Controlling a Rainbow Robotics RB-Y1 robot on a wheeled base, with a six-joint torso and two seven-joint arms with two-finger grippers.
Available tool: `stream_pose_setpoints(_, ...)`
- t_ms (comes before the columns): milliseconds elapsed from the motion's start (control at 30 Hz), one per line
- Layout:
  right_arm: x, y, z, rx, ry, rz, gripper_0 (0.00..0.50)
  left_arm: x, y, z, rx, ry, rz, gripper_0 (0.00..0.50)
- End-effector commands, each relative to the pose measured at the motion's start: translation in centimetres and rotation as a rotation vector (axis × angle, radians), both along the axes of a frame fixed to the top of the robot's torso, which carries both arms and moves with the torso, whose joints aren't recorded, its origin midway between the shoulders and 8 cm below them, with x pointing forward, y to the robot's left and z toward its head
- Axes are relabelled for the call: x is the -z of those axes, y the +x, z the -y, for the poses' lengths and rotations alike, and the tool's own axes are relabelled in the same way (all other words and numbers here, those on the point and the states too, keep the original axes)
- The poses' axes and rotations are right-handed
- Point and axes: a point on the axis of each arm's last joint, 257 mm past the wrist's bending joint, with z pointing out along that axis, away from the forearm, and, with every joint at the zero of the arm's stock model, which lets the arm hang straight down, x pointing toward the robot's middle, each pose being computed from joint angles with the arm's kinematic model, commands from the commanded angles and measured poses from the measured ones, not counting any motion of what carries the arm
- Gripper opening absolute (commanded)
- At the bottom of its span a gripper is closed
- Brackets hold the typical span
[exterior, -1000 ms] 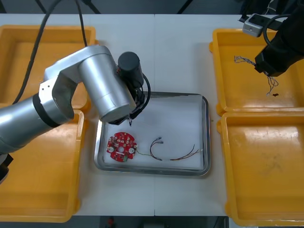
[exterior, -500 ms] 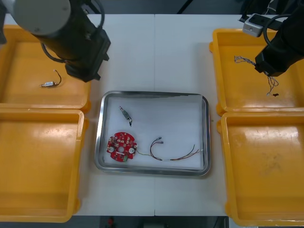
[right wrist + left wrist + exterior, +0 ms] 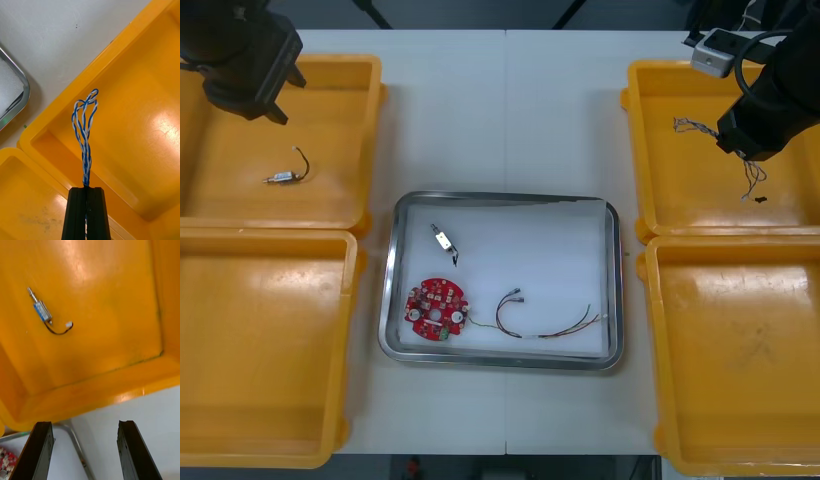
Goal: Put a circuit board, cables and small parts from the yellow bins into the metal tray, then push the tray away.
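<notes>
The metal tray (image 3: pixel 612 290), white inside, holds a round red circuit board (image 3: pixel 435 309), a red and yellow cable (image 3: pixel 552 327) and a small metal part (image 3: pixel 444 241). My left gripper (image 3: pixel 252 78) hangs over the far left yellow bin (image 3: pixel 370 130). Its fingers stand open (image 3: pixel 88 450) with nothing between them. Another small metal part (image 3: pixel 42 311) with a black wire lies in that bin (image 3: pixel 285 176). My right gripper (image 3: pixel 86 189) is shut on a twisted blue and white cable (image 3: pixel 85 123), over the far right bin (image 3: pixel 650 150).
Two near yellow bins (image 3: pixel 270 350) (image 3: pixel 740 350) flank the tray. Loose cable strands (image 3: pixel 752 182) dangle below the right gripper (image 3: pixel 736 143) in the far right bin. White table (image 3: pixel 510 110) lies open beyond the tray.
My left arm pulled back from above the tray to the far left bin, leaving the small metal part lying in the tray. The right arm has not moved.
</notes>
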Motion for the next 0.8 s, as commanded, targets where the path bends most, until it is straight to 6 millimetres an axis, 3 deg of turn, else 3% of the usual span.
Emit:
stream_pose_setpoints(33, -3.2, 0.5, 1.0, -0.019, -0.030, 0.075, 0.000, -4.2, 2.5, -4.8, -0.124, -0.035, 0.109, 0.500)
stream_pose_setpoints(133, -3.2, 0.5, 1.0, -0.019, -0.030, 0.075, 0.000, -3.5, 3.1, -7.2, -0.148, -0.018, 0.104, 0.500)
stream_pose_setpoints(167, 0.1, -0.3, 0.5, -0.027, -0.024, 0.004, 0.000, -3.1, 3.1, -8.0, -0.152, -0.016, 0.092, 0.500)
stream_pose_setpoints(200, 0.7, -0.4, 0.4, -0.032, -0.026, -0.010, 0.000, -2.6, 3.0, -8.8, -0.155, -0.007, 0.079, 0.500)
stream_pose_setpoints(400, 0.6, -0.3, -0.4, -0.067, -0.072, -0.005, 0.000, -1.0, 3.2, -11.8, -0.183, -0.013, 0.052, 0.500)
stream_pose_setpoints(633, 0.8, -0.9, -3.9, -0.170, -0.089, 0.013, 0.000, 1.3, 3.7, -12.7, -0.212, -0.053, 0.042, 0.500)
stream_pose_setpoints(800, 1.3, -2.1, -6.6, -0.262, -0.125, 0.024, 0.000, 3.9, 4.1, -12.2, -0.205, -0.053, 0.035, 0.500)
